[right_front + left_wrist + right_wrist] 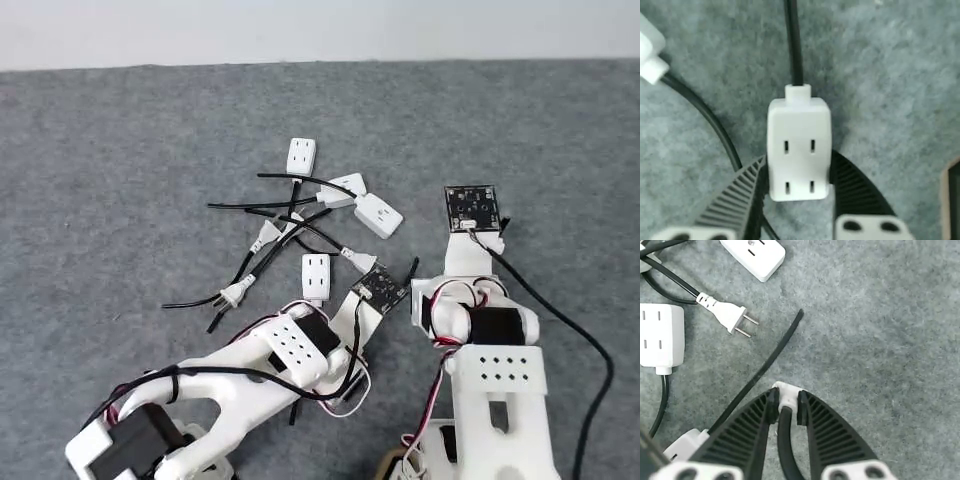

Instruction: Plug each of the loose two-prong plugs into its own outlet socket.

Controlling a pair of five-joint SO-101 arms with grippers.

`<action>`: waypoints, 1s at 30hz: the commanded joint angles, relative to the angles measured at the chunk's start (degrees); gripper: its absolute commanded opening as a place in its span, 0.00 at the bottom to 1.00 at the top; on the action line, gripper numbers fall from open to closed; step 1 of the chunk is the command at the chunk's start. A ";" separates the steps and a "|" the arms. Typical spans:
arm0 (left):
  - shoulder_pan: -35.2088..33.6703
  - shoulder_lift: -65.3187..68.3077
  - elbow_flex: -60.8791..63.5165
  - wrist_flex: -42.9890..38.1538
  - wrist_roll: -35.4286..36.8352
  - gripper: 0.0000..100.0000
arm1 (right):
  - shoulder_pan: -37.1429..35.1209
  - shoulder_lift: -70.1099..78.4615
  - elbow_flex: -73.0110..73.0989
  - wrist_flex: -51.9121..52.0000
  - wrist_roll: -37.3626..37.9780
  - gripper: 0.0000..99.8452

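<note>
While the left pincer (797,160) squeezes the white plastic socket block (799,122), the right pincer (787,394) pinches a white plug on black cord (786,398); next, prongs must meet slots (786,146).

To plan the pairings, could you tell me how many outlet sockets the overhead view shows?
4: one outlet socket farthest back, two angled just right of it, one nearest the left arm. Another may be hidden beneath it.

4 white sockets (378,215) among loose 2-prong plugs (236,294)
</note>
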 commanded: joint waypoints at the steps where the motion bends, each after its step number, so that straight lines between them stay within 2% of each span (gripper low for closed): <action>1: 0.26 -0.26 -2.59 -2.55 -0.09 0.01 | 0.57 -0.48 -0.70 -0.66 0.97 0.01; 3: 0.09 -0.26 -4.53 -4.04 3.60 0.01 | 2.07 -0.48 -0.88 -0.66 0.97 0.01; 7: -0.62 0.44 -10.95 -5.63 15.38 0.01 | 6.37 -0.48 -0.97 -1.19 0.88 0.01; 11: -3.43 8.79 -20.00 -5.89 22.59 0.01 | 10.77 -0.48 -0.70 -1.19 0.70 0.01; 16: -4.57 24.18 -30.46 -3.78 24.18 0.01 | 12.35 -0.48 0.44 -2.33 0.88 0.01; 18: -4.31 25.49 -34.51 0.70 24.09 0.02 | 12.26 -0.48 0.97 -3.38 0.88 0.01; 22: -4.13 25.76 -34.77 1.05 23.82 0.02 | 11.91 -0.48 1.05 -3.47 0.88 0.01; 24: -4.31 25.67 -34.77 1.93 23.82 0.07 | 11.91 -0.40 1.05 -3.56 0.88 0.01; 30: -4.31 25.05 -34.77 4.57 25.41 0.31 | 11.82 -0.13 1.05 -3.56 0.88 0.01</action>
